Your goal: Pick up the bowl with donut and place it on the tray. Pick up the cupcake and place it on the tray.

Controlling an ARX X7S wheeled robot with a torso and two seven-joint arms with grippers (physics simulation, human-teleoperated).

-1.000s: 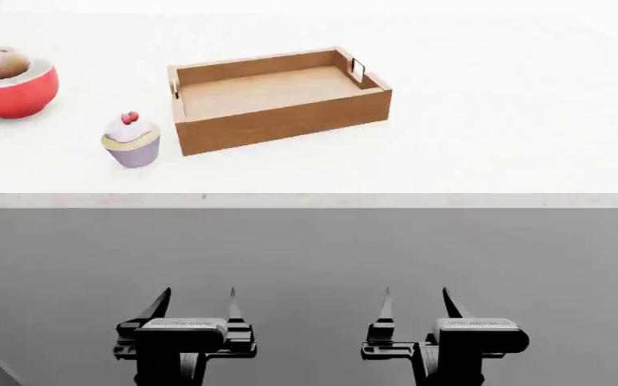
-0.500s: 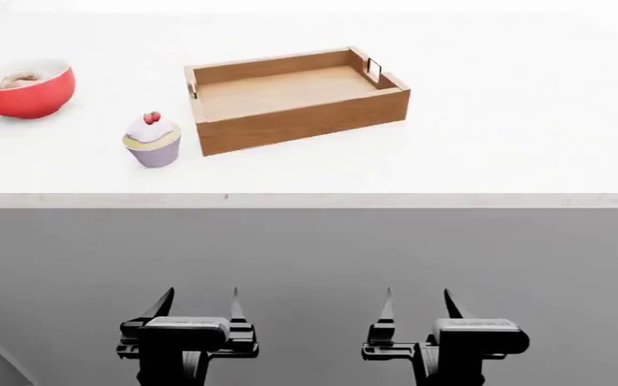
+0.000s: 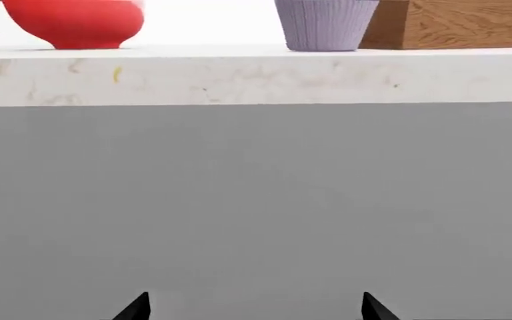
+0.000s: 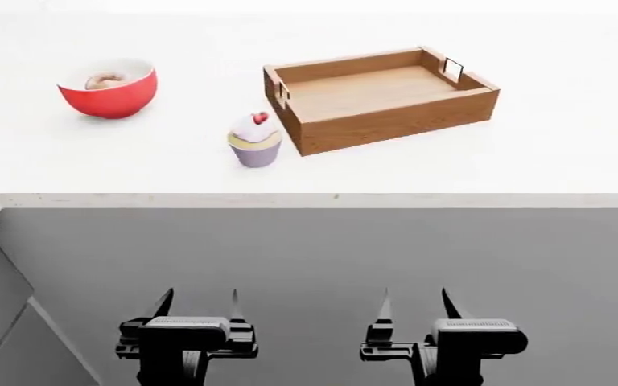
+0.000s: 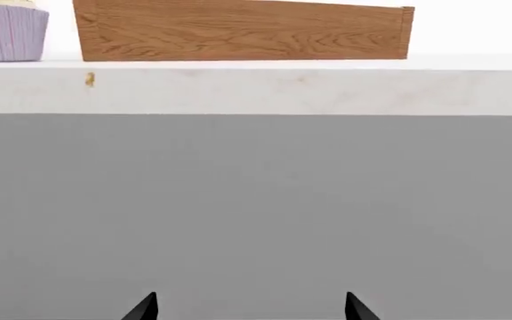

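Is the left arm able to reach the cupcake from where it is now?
Probably not yet. The left pincer hangs open below the counter edge, facing its grey front. The cupcake stands on top, beside the tray, with nothing over it.

Simulated kitchen: white marble counter [image 4: 524, 161].

right wrist cam | right gripper [image 5: 249, 308]: only two dark fingertips [image 5: 145, 308] in frame, spread apart, nothing between them | facing grey counter front [image 5: 256, 207] under pale stone counter edge [image 5: 256, 87] | on top: wooden tray [image 5: 238, 30] side wall, lilac cupcake [image 5: 7, 32] wrapper just beside it, probably not touching | cupcake top cropped
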